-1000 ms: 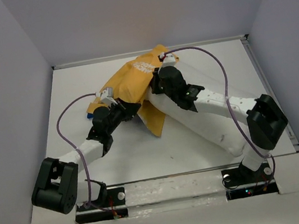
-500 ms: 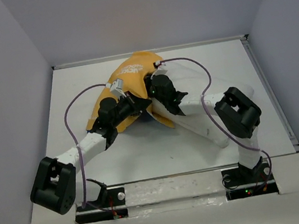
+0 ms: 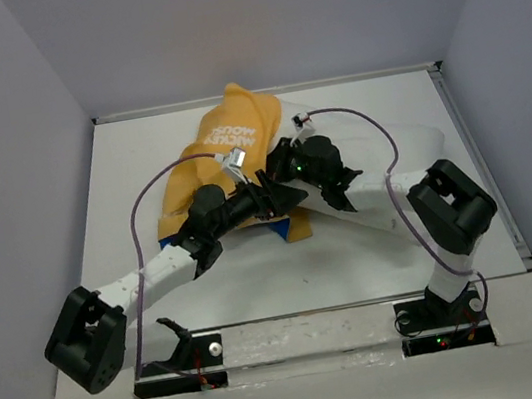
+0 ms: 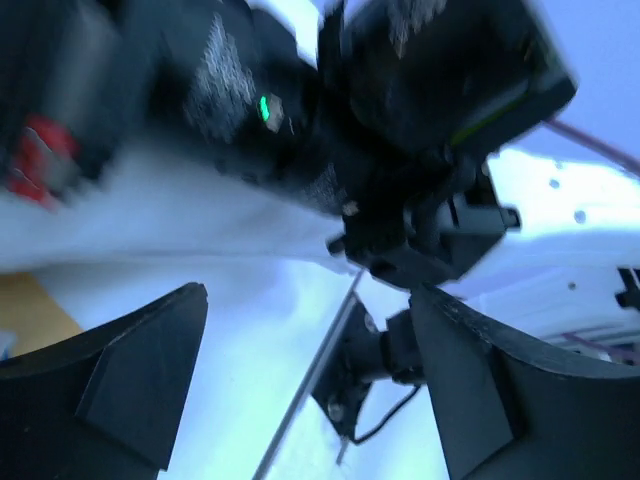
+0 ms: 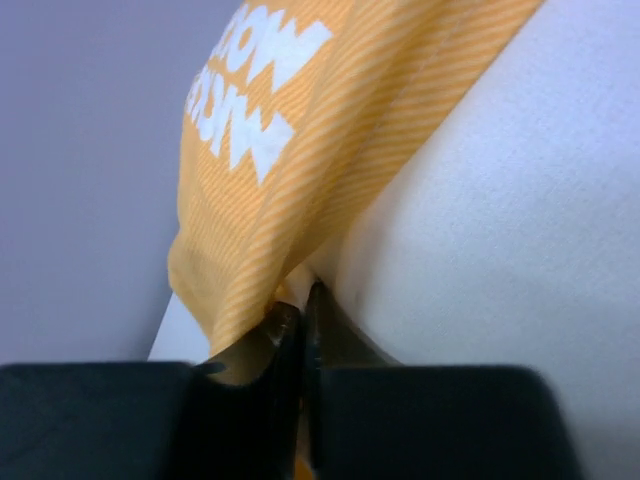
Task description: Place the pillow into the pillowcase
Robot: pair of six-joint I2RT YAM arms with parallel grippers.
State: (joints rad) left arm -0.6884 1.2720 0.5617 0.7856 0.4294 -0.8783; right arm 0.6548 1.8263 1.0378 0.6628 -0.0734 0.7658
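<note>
The pillowcase (image 3: 224, 156) lies bunched in the middle of the far half of the table (image 3: 117, 152), yellow side up and lettering showing, with slivers of its blue side peeking out along the near edge. The pillow (image 3: 417, 142) runs out of it to the right. On the right wrist view the yellow cloth laps over the white cushion, but a broad stretch of the pillow (image 5: 500, 250) is bare. By my read you're partway: one end is sleeved and most of the body is left to cover.

Your right gripper (image 5: 300, 335) is clamped tight, and it looks to have the pillowcase's hem nipped between its fingertips, right against the pillow. Your left gripper (image 4: 300, 380) is spread wide with nothing in it, pointing at the other arm's wrist beside the cloth.

What's left for you: get a fresh hold with the left, draw the opening on along the pillow, and tuck in the far corners.
</note>
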